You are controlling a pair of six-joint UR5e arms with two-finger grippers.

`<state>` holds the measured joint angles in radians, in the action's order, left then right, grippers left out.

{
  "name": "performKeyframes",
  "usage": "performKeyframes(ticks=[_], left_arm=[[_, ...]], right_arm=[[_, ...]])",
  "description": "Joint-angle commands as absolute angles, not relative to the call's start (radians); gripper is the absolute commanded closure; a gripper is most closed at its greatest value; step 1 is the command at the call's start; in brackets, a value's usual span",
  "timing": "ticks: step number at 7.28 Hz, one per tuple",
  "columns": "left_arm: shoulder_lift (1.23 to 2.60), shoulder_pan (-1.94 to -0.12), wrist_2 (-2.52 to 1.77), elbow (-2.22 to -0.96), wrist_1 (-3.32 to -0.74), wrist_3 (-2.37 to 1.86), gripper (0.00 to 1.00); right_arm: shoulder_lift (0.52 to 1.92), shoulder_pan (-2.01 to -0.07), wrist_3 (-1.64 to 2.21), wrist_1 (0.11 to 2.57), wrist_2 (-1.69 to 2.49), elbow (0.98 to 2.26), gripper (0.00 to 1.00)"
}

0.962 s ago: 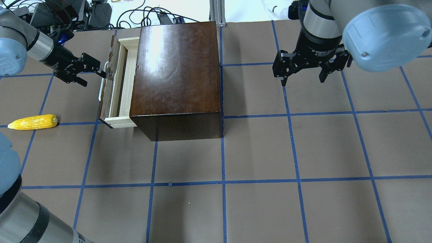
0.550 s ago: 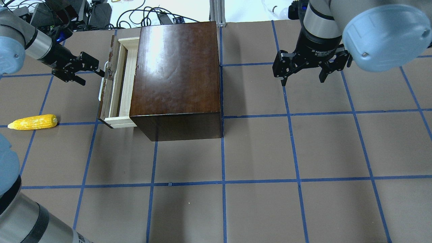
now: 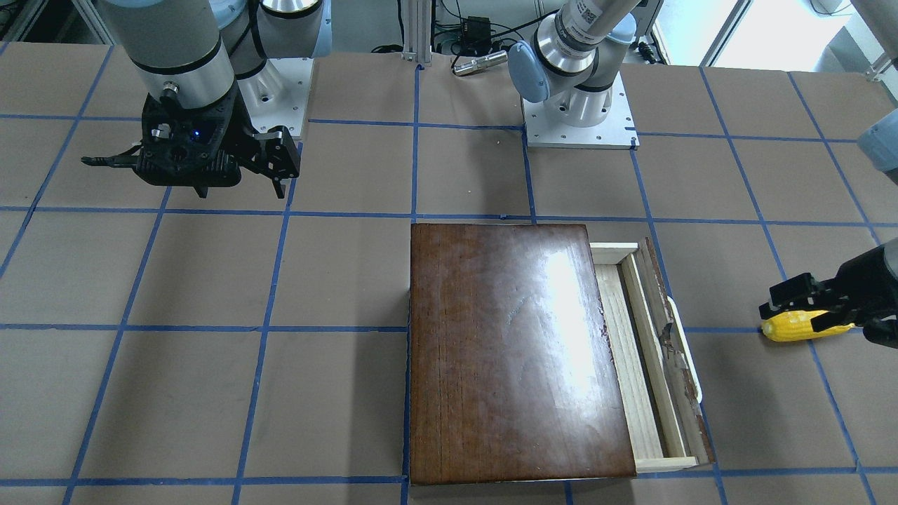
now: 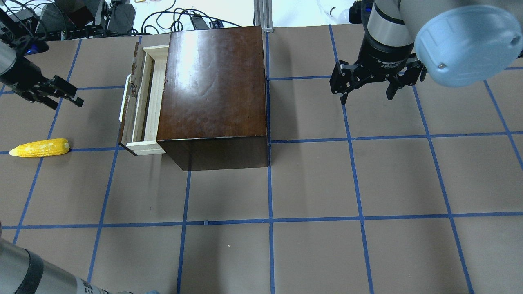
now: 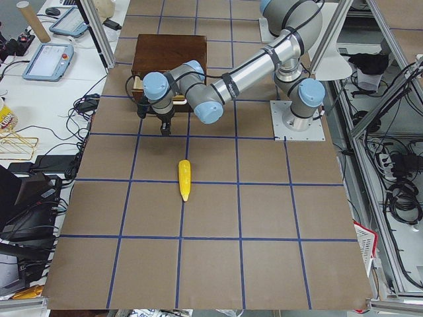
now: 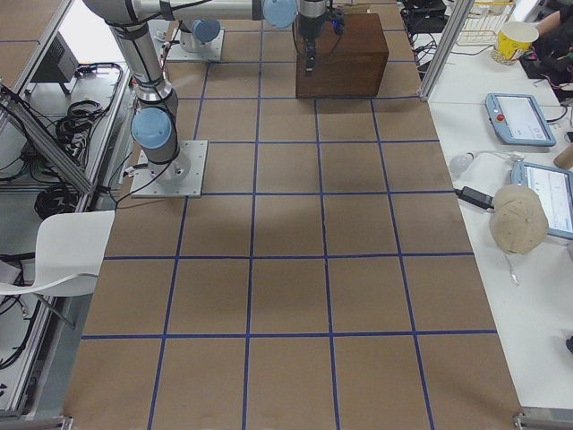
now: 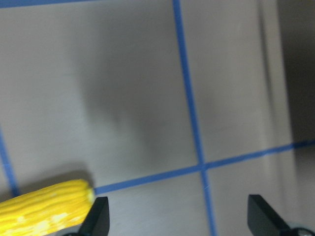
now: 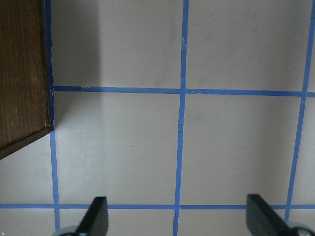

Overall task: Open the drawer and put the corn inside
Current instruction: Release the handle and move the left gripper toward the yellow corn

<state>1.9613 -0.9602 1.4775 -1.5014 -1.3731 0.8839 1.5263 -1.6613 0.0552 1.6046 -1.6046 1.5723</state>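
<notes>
The corn (image 4: 39,148) is lying on its side on the table (image 4: 310,183), along a blue tape line, well out to the left of the drawer (image 4: 148,98), its tapered tip pointing away from the box (image 4: 212,90). The drawer is sticking part-way out of the box's left side, showing its pale wooden tray, with the chipped dark front panel and white loop handle (image 4: 121,100) facing the corn's side of the table. The left gripper (image 4: 75,96) is hovering over the table, apart from both the handle and the corn. Its jaws are standing wide open and gripping nothing. In the left wrist view the corn's blunt end is showing just beside one fingertip (image 7: 96,219), not between the two. The right gripper (image 4: 366,98) is hanging above the table on the box's far side, well apart from it, its jaws also spread wide and holding nothing.
</notes>
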Motion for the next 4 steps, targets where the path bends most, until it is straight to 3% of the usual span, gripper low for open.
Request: performKeyframes(ticks=[1,3,4], left_arm=[[1.96,-0.885,1.543,-1.514,-1.37,1.241,0.0],[1.989,-0.83,1.552,-1.514,-1.348,1.728,0.0],[2.003,-0.828,1.552,-1.517,-1.303,1.78,0.0]], right_arm=[[1.526,-1.661,0.055,1.605,-1.605,1.572,0.0],[1.526,-1.661,0.055,1.605,-1.605,1.572,0.0],[1.526,-1.661,0.055,1.605,-1.605,1.572,0.0]])
